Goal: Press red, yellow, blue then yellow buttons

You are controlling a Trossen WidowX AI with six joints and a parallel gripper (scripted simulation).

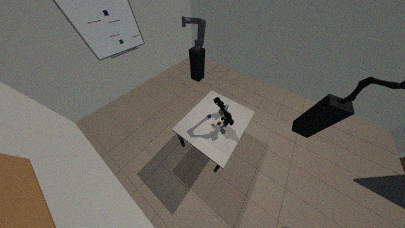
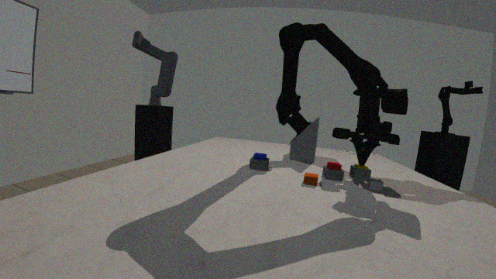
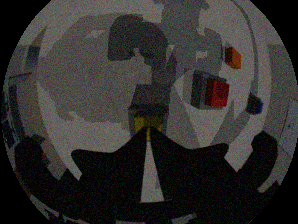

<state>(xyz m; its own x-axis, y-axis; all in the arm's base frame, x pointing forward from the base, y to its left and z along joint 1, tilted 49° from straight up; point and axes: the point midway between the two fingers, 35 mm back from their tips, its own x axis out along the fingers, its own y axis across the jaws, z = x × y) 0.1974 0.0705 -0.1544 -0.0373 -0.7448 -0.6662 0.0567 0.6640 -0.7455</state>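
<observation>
White table (image 2: 116, 217) first; our black arm (image 2: 333, 46) stands over the yellow button (image 2: 360, 167), clenched gripper (image 2: 362, 163) empty, tip on its cap; we judge drift sideways could nudge the red button (image 2: 334, 166) or grey block (image 2: 375, 185) just beside.

Yellow button (image 2: 360, 167) under closed pincer (image 2: 362, 163)

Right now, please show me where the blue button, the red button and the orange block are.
blue button (image 2: 260, 156): exterior view, on its blue cap.
red button (image 2: 333, 166): exterior view, on its red cap.
orange block (image 2: 311, 178): exterior view, on its front face.
</observation>
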